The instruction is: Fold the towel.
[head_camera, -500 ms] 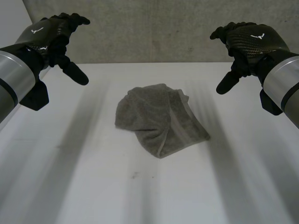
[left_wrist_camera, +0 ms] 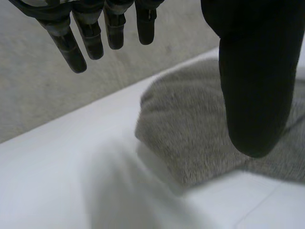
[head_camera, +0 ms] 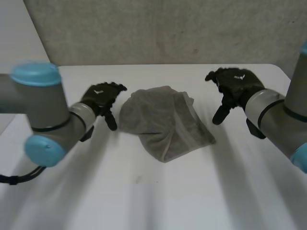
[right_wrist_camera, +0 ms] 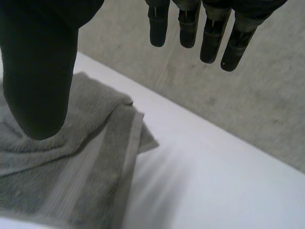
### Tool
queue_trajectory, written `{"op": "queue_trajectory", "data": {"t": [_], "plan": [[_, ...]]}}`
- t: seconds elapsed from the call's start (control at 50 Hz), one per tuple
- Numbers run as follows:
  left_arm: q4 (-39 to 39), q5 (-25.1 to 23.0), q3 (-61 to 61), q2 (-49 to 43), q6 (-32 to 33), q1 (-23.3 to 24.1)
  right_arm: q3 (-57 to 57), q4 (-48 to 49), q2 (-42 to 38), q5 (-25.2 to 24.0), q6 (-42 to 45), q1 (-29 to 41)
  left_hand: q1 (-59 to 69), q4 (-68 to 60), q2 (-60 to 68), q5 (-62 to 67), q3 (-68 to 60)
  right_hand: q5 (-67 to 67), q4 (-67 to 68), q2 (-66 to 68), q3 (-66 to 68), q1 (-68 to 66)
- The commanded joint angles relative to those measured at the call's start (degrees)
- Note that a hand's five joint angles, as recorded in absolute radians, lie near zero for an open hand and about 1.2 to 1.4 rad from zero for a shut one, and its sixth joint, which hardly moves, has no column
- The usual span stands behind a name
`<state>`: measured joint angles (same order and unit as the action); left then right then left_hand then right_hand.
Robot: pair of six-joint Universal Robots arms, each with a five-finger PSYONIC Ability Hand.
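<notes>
We lowered our empty, released left hand [head_camera: 101, 98] and right hand [head_camera: 233, 86] beside the crumpled towel [head_camera: 160, 122], seemingly ready to grasp.

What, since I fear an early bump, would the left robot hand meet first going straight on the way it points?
Probably the towel: its rounded edge lies just ahead of the open left robot hand. Height is unclear, so the fingers might pass over it toward the grey wall.
</notes>
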<state>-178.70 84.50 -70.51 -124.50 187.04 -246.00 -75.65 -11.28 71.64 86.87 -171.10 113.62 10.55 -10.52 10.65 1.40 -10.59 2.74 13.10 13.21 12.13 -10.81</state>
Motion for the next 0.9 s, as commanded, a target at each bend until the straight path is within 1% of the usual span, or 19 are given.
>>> {"op": "queue_trajectory", "data": {"t": [0.02, 0.1, 0.2, 0.22, 0.24, 0.26, 0.28, 0.36, 0.46, 0.52, 0.58, 0.62, 0.64, 0.66, 0.68, 0.72, 0.74, 0.78, 0.9], "plan": [[-1.04, -0.21, 10.55, -12.41, 3.76, 1.14, -4.94, 0.47, -1.41, -0.38, -0.02, -0.07, 2.19, -2.21, 2.08, 1.34, -2.14, -2.74, -3.1, -3.21, -2.13, 0.81], [-1.22, -0.21, 14.43, -15.95, 4.82, 1.4, -7.41, 0.73, -1.5, -0.29, -0.02, -0.16, 4.38, -4.4, 4.27, 3.53, -4.33, -2.74, -3.1, -3.21, -2.13, 0.81], [-1.22, 0.14, 20.06, -20.96, 6.76, 2.37, -9.78, 1.17, -1.59, -1.61, 0.16, -0.6, 16.49, -16.51, 16.38, 15.64, -16.44, -2.74, -3.1, -3.21, -2.13, 0.81], [-1.22, 0.31, 21.36, -21.83, 7.63, 2.81, -10.22, 1.44, -1.68, -2.05, 0.16, -0.68, 25.81, -25.84, 25.71, 24.97, -25.77, -2.74, -3.1, -3.21, -2.13, 0.81], [-1.22, 0.14, 22.16, -22.01, 8.33, 3.33, -10.57, 1.7, -1.68, -2.23, 0.16, -0.86, 47.56, -47.58, 47.45, 46.71, -47.51, -2.74, -3.1, -3.21, -2.13, 0.81], [-1.22, 0.14, 22.17, -22.01, 8.34, 3.34, -10.57, 1.7, -1.68, -2.23, 0.16, -0.86, 47.77, -47.8, 47.67, 46.92, -47.73, -2.74, -3.1, -3.21, -2.13, 0.81], [-1.48, 0.22, 22.69, -21.84, 8.6, 3.95, -10.75, 1.96, -1.68, -2.23, 0.16, -0.86, 66.93, -66.95, 66.82, 66.08, -66.88, -2.74, -3.1, -3.21, -2.13, 0.81], [-2.62, 1.89, 22.87, -20.34, 8.6, 5.18, -10.75, 2.32, -1.68, -2.23, 0.24, -0.95, 69.45, -69.48, 69.35, 68.6, -69.41, -2.74, -3.1, -3.21, -2.13, 0.81], [-2.54, 9.79, 19.46, -11.58, 8.16, 8.08, -8.82, 3.98, -4.04, -2.23, -0.89, -0.95, 69.45, -69.48, 69.35, 68.6, -69.41, -2.74, -3.1, -3.21, -2.13, 0.81], [-2.45, 11.12, 17.69, -9.71, 8.16, 8.7, -7.41, 4.16, -5.37, -2.14, -1.43, -0.86, 69.45, -69.48, 69.35, 68.6, -69.41, -2.74, -3.1, -3.21, -2.13, 0.81], [-2.18, 12.79, 13.29, -4.79, 8.16, 10.28, -3.8, 3.9, -9.41, -2.14, -6.08, -0.51, 69.45, -69.48, 69.35, 68.6, -69.41, -2.74, -3.1, -3.21, -2.13, 0.81], [-2.1, 14.02, 7.87, 1.25, 8.16, 11.68, -0.39, 3.72, -13.09, -3.36, -15.44, -0.33, 69.45, -69.48, 69.35, 68.6, -69.41, -2.74, -3.1, -3.21, -2.13, 0.81], [-2.1, 14.02, 7.84, 1.28, 8.16, 11.69, -0.38, 3.72, -13.1, -3.37, -15.49, -0.33, 69.45, -69.48, 69.35, 68.6, -69.41, -2.74, -3.1, -3.21, -2.13, 0.81], [-2.1, 14.46, 5.06, 4.24, 8.25, 12.12, 1.1, 3.64, -14.76, -4.94, -20.54, -0.25, 69.45, -69.48, 69.35, 68.6, -69.41, -2.74, -3.1, -3.21, -2.13, 0.81], [-2.1, 14.46, 5.03, 4.27, 8.25, 12.13, 1.12, 3.64, -14.77, -4.95, -20.59, -0.25, 69.45, -69.48, 69.35, 68.6, -69.41, -2.74, -3.1, -3.21, -2.13, 0.81], [-2.18, 14.99, 0.22, 9.69, 8.16, 13.0, 3.74, 3.2, -18.27, -10.02, -29.94, 0.02, 69.45, -69.48, 69.35, 68.6, -69.41, -2.74, -3.1, -3.21, -2.13, 0.81], [-2.18, 14.99, 0.2, 9.72, 8.16, 13.01, 3.75, 3.2, -18.29, -10.05, -29.99, 0.02, 69.45, -69.48, 69.35, 68.6, -69.41, -2.74, -3.1, -3.21, -2.13, 0.81], [-2.36, 14.99, -3.74, 14.0, 8.16, 14.58, 6.2, 2.23, -21.18, -14.69, -37.95, 0.98, 69.45, -69.48, 69.35, 68.6, -69.41, -2.74, -3.1, -3.21, -2.13, 0.81], [-2.71, 15.08, -8.86, 17.89, 8.43, 16.61, 10.26, 1.53, -25.58, -16.55, -47.04, 5.64, 69.45, -69.48, 69.35, 68.6, -69.41, -2.74, -3.1, -3.21, -2.13, 0.81]]}}
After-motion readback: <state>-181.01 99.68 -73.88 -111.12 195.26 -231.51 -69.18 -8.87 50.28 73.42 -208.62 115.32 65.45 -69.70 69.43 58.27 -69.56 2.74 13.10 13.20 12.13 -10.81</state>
